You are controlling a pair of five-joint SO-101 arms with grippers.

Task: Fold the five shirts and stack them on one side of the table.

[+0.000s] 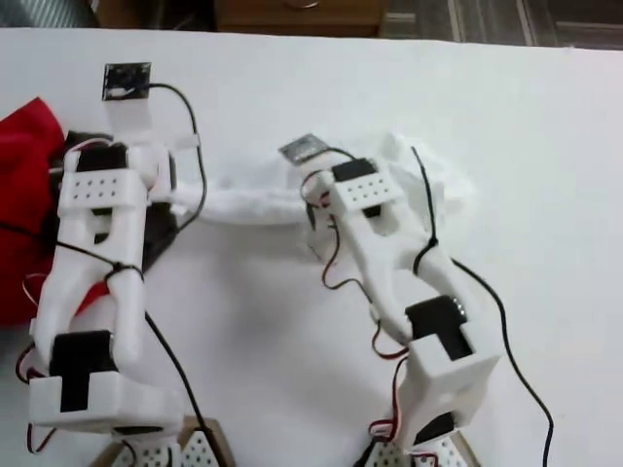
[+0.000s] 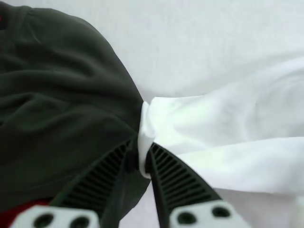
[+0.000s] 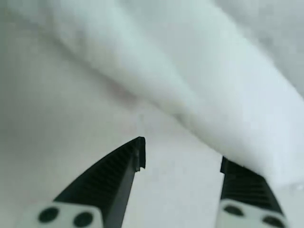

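A white shirt point(image 1: 255, 202) lies stretched across the middle of the table, bunched at its right end point(image 1: 428, 180). My left gripper point(image 2: 141, 154) is shut on a corner of the white shirt point(image 2: 223, 128), right beside a dark shirt point(image 2: 52, 109). In the high view the left arm point(image 1: 97, 195) stands over the dark shirt point(image 1: 161, 233) and a red shirt point(image 1: 24, 204) at the left edge. My right gripper point(image 3: 183, 156) is open just above the table, with a fold of the white shirt point(image 3: 213, 80) over one finger.
The white table point(image 1: 545, 126) has free room at the right and at the back. Cables point(image 1: 428, 224) trail along both arms. The arm bases point(image 1: 175, 448) stand at the front edge.
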